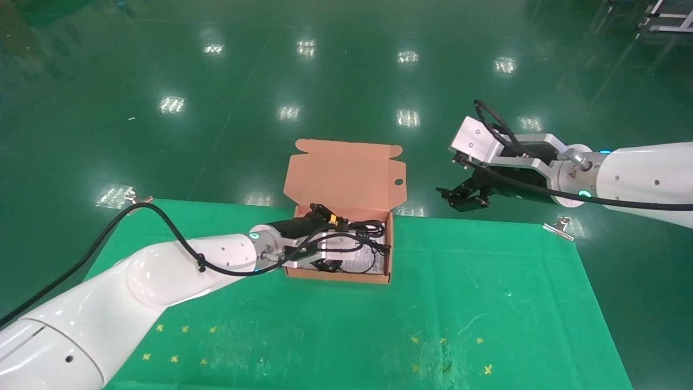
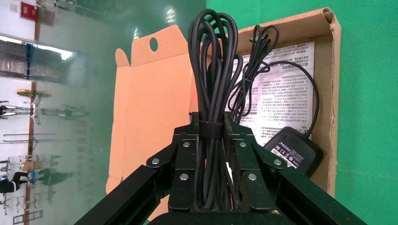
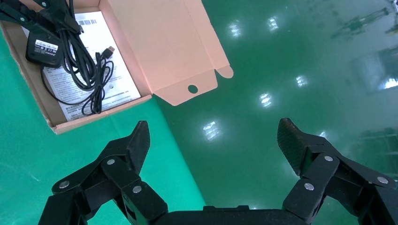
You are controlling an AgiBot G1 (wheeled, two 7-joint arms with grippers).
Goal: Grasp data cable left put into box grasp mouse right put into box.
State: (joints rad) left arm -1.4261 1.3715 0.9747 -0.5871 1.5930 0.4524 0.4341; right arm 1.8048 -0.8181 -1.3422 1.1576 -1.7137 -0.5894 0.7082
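— Over the box [image 1: 343, 172], which unit is engaged?

— Left gripper [image 2: 210, 129]. Its fingers [image 2: 185, 154] are clamped on the data cable [image 2: 213, 61] at the bundle's strap, loops projecting past the fingertips above the box interior.

— Location of the box?

— At the far edge of the green table [image 1: 460, 303], lid open and standing upright, round hole visible in the lid. A white printed sheet [image 2: 281, 89] lines the bottom.

— Location of the mouse [image 2: 293, 149]?

— Inside the box, label side up, lying on the printed sheet close to a side wall. Its thin cord [image 3: 96, 77] is loosely coiled on the sheet, USB plug at the free end.

— Right gripper [image 3: 213, 140]?

— Raised clear of the table, beyond its far edge and to the right of the box, over the green floor [image 1: 346, 70]. Jaws spread wide, nothing between them.
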